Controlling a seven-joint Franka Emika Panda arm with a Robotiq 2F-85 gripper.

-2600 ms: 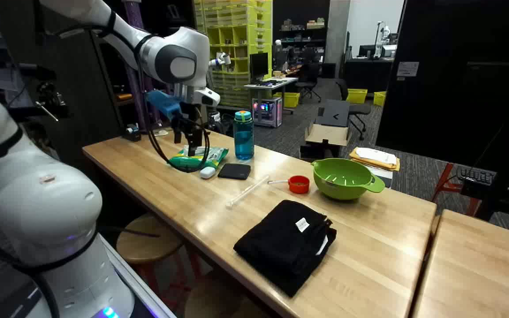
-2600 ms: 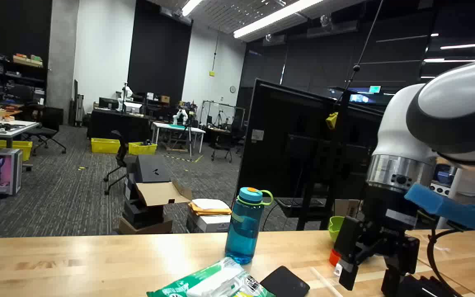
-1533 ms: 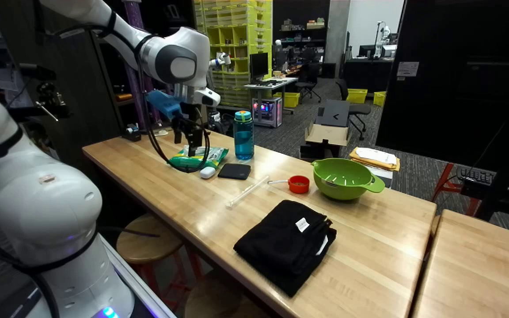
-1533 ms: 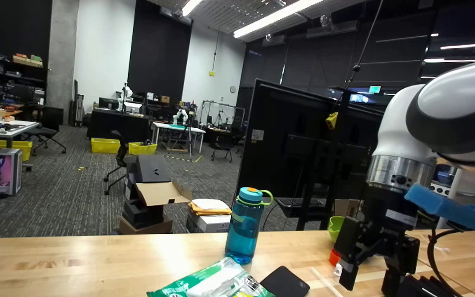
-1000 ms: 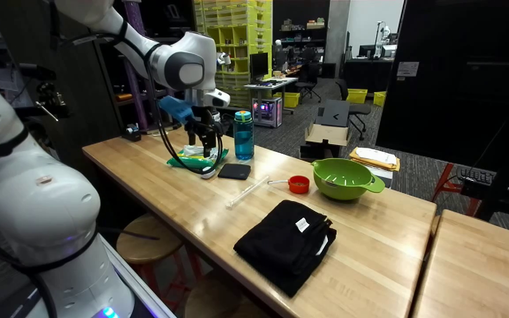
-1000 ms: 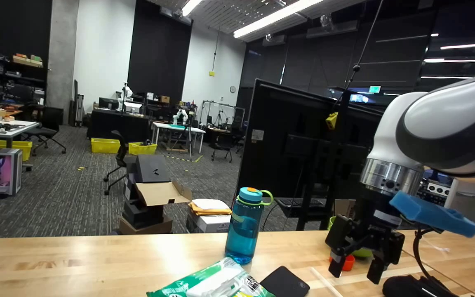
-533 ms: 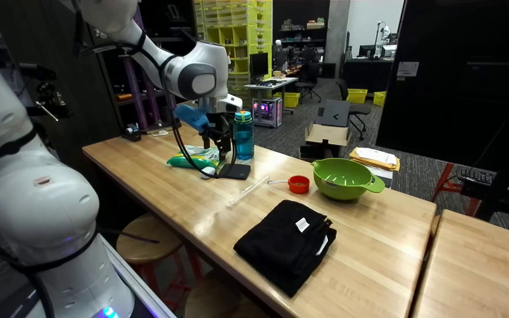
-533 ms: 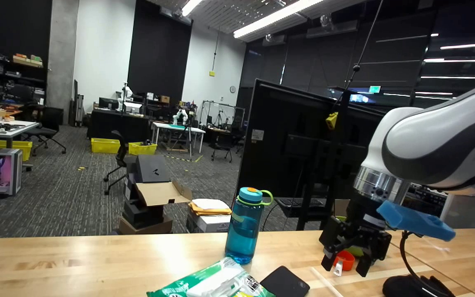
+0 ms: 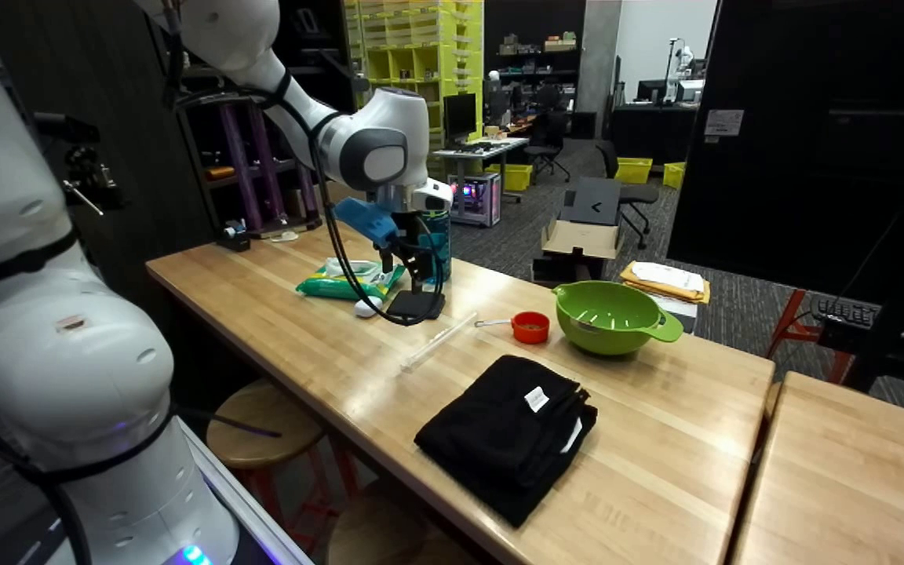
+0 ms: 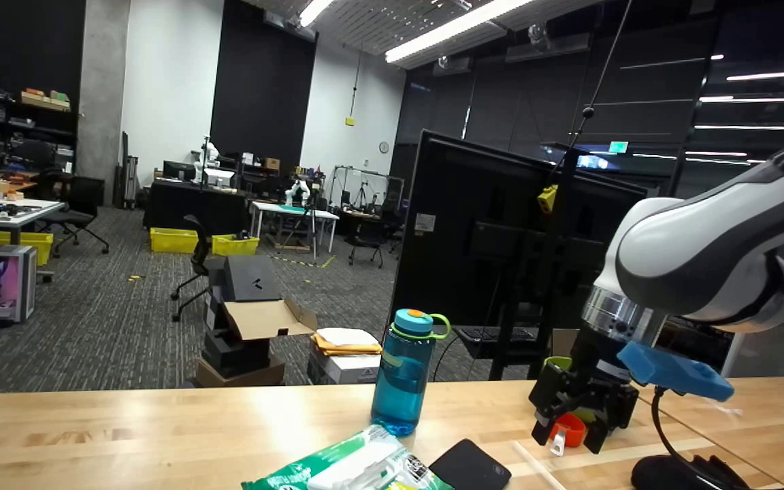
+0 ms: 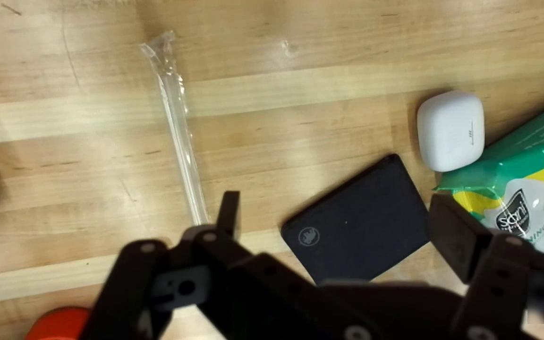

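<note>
**Wood table (image 9: 656, 471), my gripper (image 11: 338, 215) spread wide & holding nothing**

Grn pkt (image 11: 536, 189) label reads approx "sani", rest blurry. Flat blk case (image 11: 366, 222) bears a round logo (image 11: 309, 236). Red cup (image 9: 530, 336) has small bits inside, can't ID; blue btl (image 10: 402, 388) looks part-full; grn colander (image 9: 601, 341) sits just beside cup. Flat blk case lies on table, lower than my gripper: in its gap per wrist view, but in an exterior view flat blk case (image 10: 471, 465) is off to one side.
</note>
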